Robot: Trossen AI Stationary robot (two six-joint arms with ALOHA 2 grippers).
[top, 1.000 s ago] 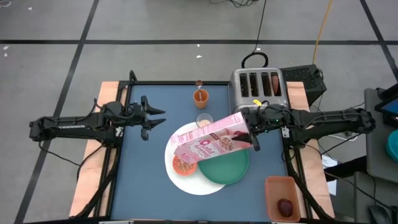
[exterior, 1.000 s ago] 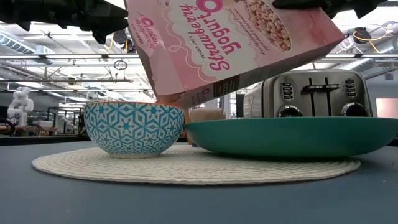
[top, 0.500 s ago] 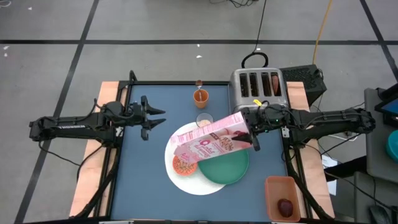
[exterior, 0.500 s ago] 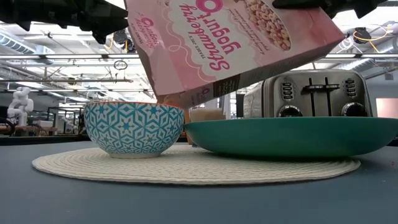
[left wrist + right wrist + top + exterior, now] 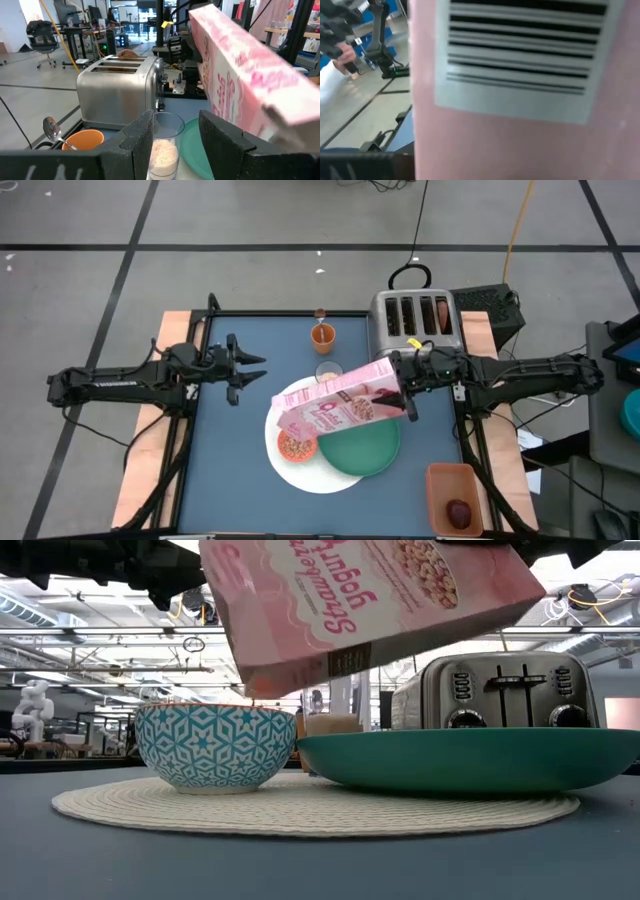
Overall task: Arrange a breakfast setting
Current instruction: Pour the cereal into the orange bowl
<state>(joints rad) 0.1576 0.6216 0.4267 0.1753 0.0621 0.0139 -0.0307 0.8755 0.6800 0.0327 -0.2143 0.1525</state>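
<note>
The right gripper [image 5: 403, 388] is clamped on the base end of the pink box [image 5: 335, 405], holding it tipped, mouth lowest, over the bowl [image 5: 296, 445] left of centre in the high view; cereal already shows inside the bowl. To pour well, I would keep the mouth centred above the bowl and tilt gently, so nothing spills onto the white placemat [image 5: 287, 468] or the green plate [image 5: 362, 447] just right of it. The glass [image 5: 328, 372] and orange cup [image 5: 322, 335] sit above centre, clear of the pour; the toaster [image 5: 416, 321] is behind the right arm. The fruit [image 5: 458, 512] is at lower right, in an orange container at the corner of the desk's blue surface. The left gripper [image 5: 244, 371] waits spread and empty at centre left.
</note>
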